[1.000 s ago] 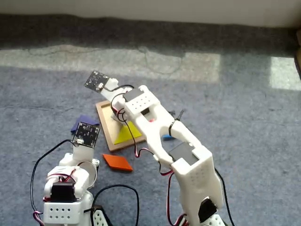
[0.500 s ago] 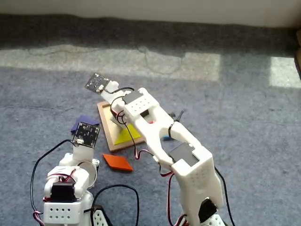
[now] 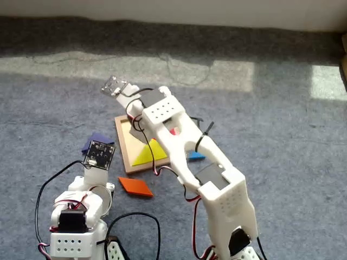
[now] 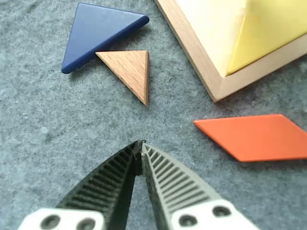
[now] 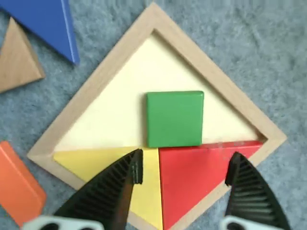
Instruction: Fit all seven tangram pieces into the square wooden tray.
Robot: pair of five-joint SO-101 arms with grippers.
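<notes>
Right hand (image 5: 185, 166) spread above smooth green square (image 5: 174, 119) in wooden tray (image 5: 96, 85).

The square piece (image 5: 174, 119) lies in the tray (image 5: 98, 79), the parallelogram (image 5: 17, 184) outside it.

Inside the square wooden tray (image 5: 218, 72), the green square piece (image 5: 175, 119), the yellow triangle (image 5: 148, 191) and the red triangle (image 5: 196, 177) take up the centre and the 3-to-6 o'clock half. The bare floor toward 10 o'clock is free. From above, the white right arm (image 3: 179, 141) crosses over the tray. Around the tray lie a dark blue triangle (image 3: 95, 142) at 9, an orange parallelogram (image 3: 135, 187) at 6 and a light blue piece (image 3: 195, 156) at 4. The grey-blue carpet (image 3: 260, 119) from 12 to 3 lies open.
</notes>
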